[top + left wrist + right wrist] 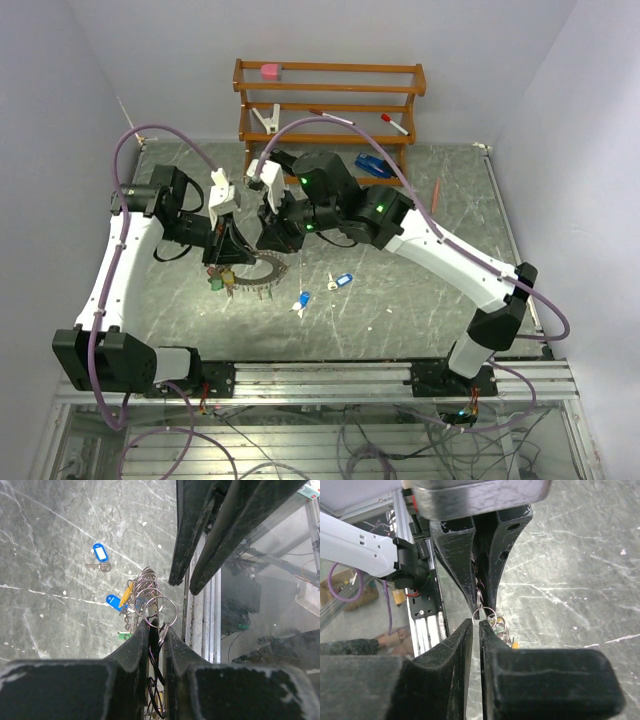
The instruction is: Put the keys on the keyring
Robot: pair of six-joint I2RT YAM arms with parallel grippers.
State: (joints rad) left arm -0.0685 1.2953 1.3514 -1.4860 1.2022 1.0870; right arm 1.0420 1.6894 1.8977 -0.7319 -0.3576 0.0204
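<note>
Grey marbled table (430, 290), white walls (330, 30); left gripper (156, 627) pinches keyring (268, 272), right gripper (479, 625) unclear

You've got a dk grey-green worktop (420, 300), marbled w/ white veins. Keyring (262, 272) silvery-grey. Keys (100, 552): blue tags, plus orange & green. Left end effector (156, 626) & right end effector (476, 624) black. Arms (120, 270) white/black, cables (150, 130) purple. Rack (330, 95) orange-brown; stapler (372, 165) blue.

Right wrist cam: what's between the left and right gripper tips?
A bunch of small split rings, right where the left gripper meets the right gripper. The right wrist view shows it.
</note>
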